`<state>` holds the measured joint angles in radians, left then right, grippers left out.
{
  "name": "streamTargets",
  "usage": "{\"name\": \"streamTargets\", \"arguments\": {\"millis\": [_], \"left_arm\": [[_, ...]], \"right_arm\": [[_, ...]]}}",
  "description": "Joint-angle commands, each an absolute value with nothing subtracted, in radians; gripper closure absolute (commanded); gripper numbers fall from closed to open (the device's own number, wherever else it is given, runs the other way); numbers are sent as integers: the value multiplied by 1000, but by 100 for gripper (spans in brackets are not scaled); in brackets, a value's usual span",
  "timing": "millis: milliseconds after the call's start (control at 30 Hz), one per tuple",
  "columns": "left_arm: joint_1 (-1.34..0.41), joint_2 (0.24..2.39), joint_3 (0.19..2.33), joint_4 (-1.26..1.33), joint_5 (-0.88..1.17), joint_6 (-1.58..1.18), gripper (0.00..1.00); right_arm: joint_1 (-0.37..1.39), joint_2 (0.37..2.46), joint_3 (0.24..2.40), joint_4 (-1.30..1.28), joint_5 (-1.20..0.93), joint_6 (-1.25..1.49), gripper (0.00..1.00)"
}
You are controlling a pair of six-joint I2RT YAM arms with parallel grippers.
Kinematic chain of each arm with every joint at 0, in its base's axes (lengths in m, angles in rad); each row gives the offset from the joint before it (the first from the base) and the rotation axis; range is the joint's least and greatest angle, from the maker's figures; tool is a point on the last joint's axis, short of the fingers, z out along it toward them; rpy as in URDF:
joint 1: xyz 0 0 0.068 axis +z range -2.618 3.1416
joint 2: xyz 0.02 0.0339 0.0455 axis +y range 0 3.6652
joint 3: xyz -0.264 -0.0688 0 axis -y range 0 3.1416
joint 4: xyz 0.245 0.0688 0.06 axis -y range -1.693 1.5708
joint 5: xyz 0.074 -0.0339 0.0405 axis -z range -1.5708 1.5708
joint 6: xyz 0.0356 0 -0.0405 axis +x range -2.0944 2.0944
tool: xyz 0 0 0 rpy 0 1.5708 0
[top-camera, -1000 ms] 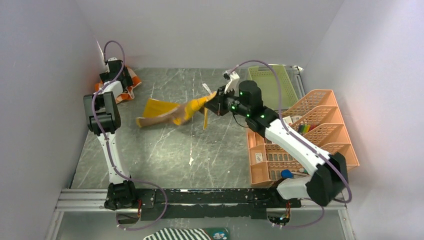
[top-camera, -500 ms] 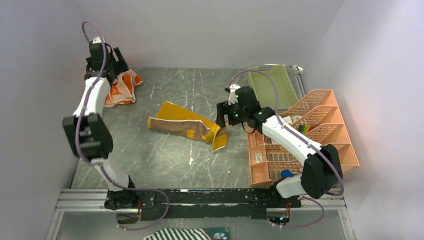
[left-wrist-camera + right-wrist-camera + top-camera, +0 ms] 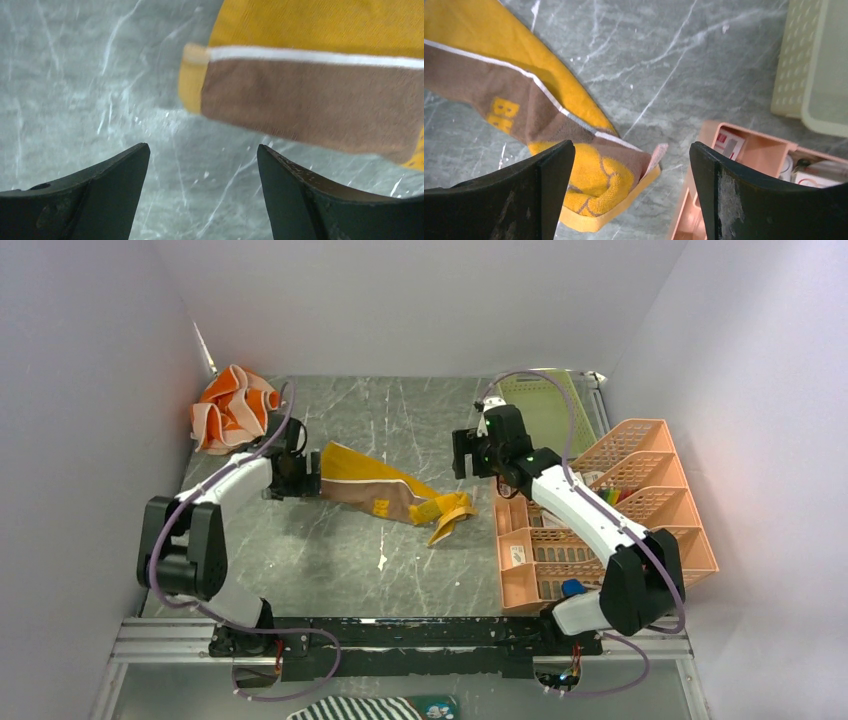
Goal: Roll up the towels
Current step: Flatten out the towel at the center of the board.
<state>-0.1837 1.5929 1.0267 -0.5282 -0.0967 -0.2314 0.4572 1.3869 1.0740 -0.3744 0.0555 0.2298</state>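
- The left claw (image 3: 202,150) stood with jaws spread, gripping nothing, just beside the left end of the mustard towel (image 3: 385,490).
- The right claw (image 3: 631,145) hung spread and empty above its bunched right end.
- The mustard towel lay across the middle of the worktop (image 3: 330,570).
- The orange towel (image 3: 232,408) sat crumpled in the far left corner.

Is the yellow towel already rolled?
Not rolled. The mustard-yellow towel lies stretched along the table, one end bunched up.

Grey marbled table (image 3: 400,560): mustard-yellow towel (image 3: 375,485) centre, crumpled orange towel (image 3: 230,408) far-left corner, green tray (image 3: 545,410) and peach organiser (image 3: 620,510) right.
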Motion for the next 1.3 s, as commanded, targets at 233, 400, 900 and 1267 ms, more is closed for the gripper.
{"name": "streamTargets", "arguments": {"millis": [233, 400, 900, 1267], "left_arm": [[-168, 1473, 921, -482, -115, -282, 7], [-151, 1550, 952, -449, -69, -286, 7], [-95, 1787, 1223, -521, 136, -155, 93], [9, 1296, 1544, -504, -38, -213, 93]], "right_arm": [[459, 1364, 879, -401, -113, 391, 15], [482, 1329, 784, -362, -165, 408, 16], [444, 1348, 798, -227, -224, 317, 100], [408, 1503, 1403, -295, -69, 115, 100]]}}
